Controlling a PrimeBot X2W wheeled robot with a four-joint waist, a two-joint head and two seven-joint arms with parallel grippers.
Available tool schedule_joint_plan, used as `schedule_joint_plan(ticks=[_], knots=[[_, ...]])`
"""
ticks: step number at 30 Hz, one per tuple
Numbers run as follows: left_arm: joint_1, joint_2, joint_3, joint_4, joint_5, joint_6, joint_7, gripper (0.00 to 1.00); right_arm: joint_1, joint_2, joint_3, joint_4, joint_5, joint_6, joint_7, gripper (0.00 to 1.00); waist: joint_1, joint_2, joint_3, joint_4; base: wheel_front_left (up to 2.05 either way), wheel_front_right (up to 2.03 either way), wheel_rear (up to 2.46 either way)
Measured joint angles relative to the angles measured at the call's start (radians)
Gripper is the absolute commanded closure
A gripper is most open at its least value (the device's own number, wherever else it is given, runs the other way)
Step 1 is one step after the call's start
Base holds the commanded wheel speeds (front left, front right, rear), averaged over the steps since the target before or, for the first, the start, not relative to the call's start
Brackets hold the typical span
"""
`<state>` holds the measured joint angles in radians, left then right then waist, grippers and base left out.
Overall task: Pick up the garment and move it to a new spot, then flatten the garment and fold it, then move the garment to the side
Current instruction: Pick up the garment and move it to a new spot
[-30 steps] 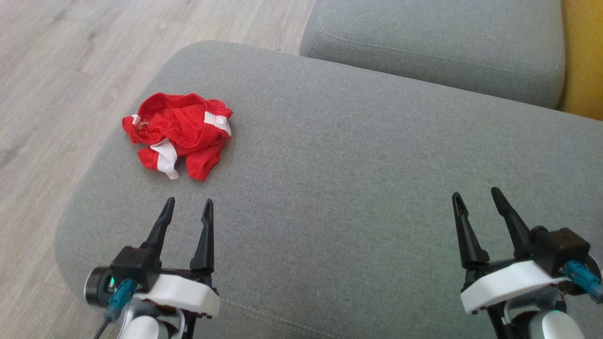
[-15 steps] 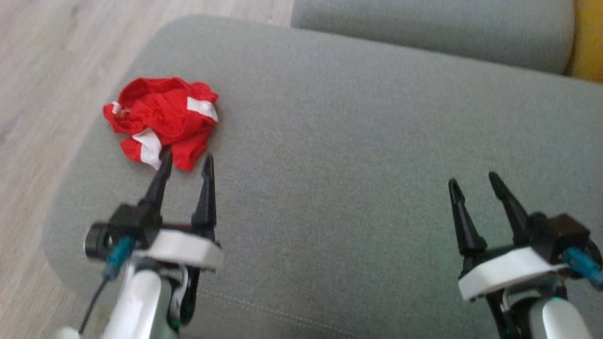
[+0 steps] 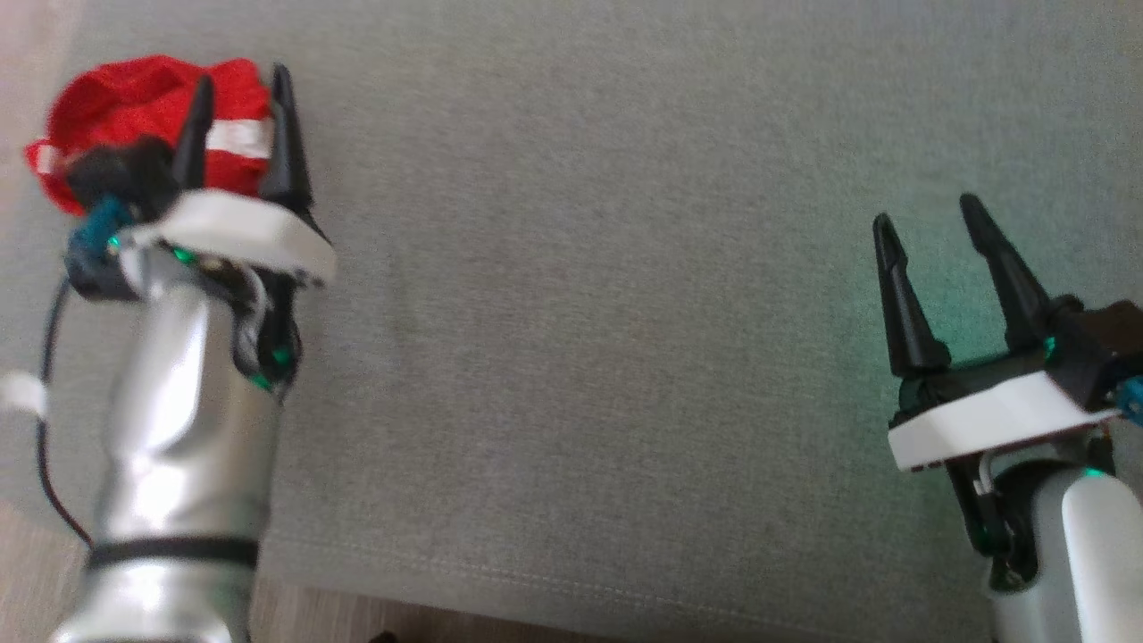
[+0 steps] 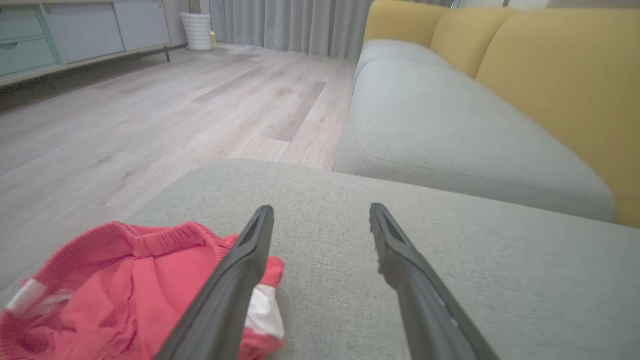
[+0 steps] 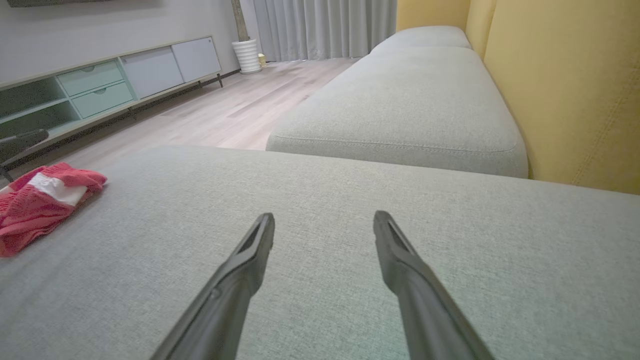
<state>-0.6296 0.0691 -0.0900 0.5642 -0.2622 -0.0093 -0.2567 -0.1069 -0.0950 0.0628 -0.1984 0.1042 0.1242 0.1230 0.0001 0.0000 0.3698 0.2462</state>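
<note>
Grey sofa cushion (image 3: 580, 268) is carrying everything; wood floor (image 4: 150, 110), sideboard (image 5: 100, 85) and curtains (image 5: 325, 25) are showing beyond. Crumpled red garment (image 3: 116, 98) is lying at 10 o'clock, partly hidden behind left gripper (image 3: 242, 80), released. Right gripper (image 3: 927, 212) is hovering at 4 o'clock, released, empty.

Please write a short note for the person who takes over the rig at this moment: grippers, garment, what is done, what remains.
Left gripper: open, at the edge of the red garment, nothing gripped.
Right gripper: open, above bare grey cushion, well apart from the garment.
Garment: crumpled near the cushion's left edge.
Done: nothing yet.
Left: grasp, move, flatten, fold, set aside.
</note>
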Motion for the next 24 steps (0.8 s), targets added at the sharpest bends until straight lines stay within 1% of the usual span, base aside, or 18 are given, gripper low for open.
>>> schedule_joint_plan(ticks=[4, 6, 8, 11, 12, 13, 14, 16, 19, 21, 24], knots=[[-0.151, 0.039, 0.024, 0.242, -0.020, -0.026, 0.002, 0.00, -0.036, -0.002, 0.009, 0.006, 0.000, 0.000, -0.004, 0.00, 0.0001, 0.0000, 0.050, -0.035, 0.00, 0.00, 0.00], [-0.205, 0.063, 0.038, 0.342, -0.023, -0.030, 0.019, 0.00, -0.048, -0.002, 0.015, 0.011, 0.001, 0.000, -0.010, 0.00, 0.0000, 0.0000, 0.064, -0.053, 0.00, 0.00, 0.00], [-0.250, 0.085, 0.045, 0.432, -0.032, -0.032, 0.031, 0.00, -0.052, -0.002, 0.015, 0.015, 0.002, 0.000, -0.015, 0.00, 0.0001, 0.0000, 0.075, -0.067, 0.00, 0.00, 0.00], [-0.292, 0.100, 0.047, 0.537, -0.032, -0.037, 0.064, 0.00, -0.051, -0.002, 0.013, 0.025, 0.002, 0.000, -0.018, 0.00, 0.0001, 0.0000, 0.080, -0.082, 0.00, 0.00, 0.00], [-0.301, 0.103, 0.047, 0.565, -0.037, -0.042, 0.075, 0.07, -0.051, -0.002, 0.012, 0.027, 0.002, 0.000, -0.018, 0.00, 0.0001, 0.0000, 0.080, -0.084, 0.00, 0.00, 0.00], [-0.307, 0.106, 0.047, 0.588, -0.041, -0.048, 0.080, 0.77, -0.051, -0.002, 0.010, 0.029, 0.002, 0.000, -0.021, 0.00, 0.0001, 0.0000, 0.078, -0.086, 0.00, 0.00, 0.00], [-0.312, 0.109, 0.046, 0.609, -0.041, -0.053, 0.082, 1.00, -0.051, -0.002, 0.008, 0.031, 0.003, 0.000, -0.025, 0.00, 0.0000, 0.0000, 0.076, -0.086, 0.00, 0.00, 0.00], [-0.321, 0.118, 0.045, 0.642, -0.041, -0.053, 0.089, 1.00, -0.051, -0.002, 0.004, 0.032, 0.010, 0.000, -0.026, 0.00, 0.0000, 0.0000, 0.071, -0.086, 0.00, 0.00, 0.00], [-0.321, 0.128, 0.039, 0.659, -0.038, -0.053, 0.053, 1.00, -0.051, -0.001, -0.001, 0.038, 0.011, 0.000, -0.027, 0.00, 0.0000, 0.0000, 0.055, -0.086, 0.00, 0.00, 0.00], [-0.321, 0.133, 0.040, 0.651, -0.038, -0.052, 0.025, 1.00, -0.051, 0.000, -0.007, 0.041, 0.011, 0.000, -0.031, 0.00, 0.0000, 0.0000, 0.041, -0.084, 0.00, 0.00, 0.00], [-0.319, 0.146, 0.042, 0.593, -0.038, -0.041, 0.008, 1.00, -0.046, 0.002, -0.012, 0.044, 0.011, 0.000, -0.041, 0.00, 0.0000, 0.0000, 0.014, -0.082, 0.00, 0.00, 0.00]])
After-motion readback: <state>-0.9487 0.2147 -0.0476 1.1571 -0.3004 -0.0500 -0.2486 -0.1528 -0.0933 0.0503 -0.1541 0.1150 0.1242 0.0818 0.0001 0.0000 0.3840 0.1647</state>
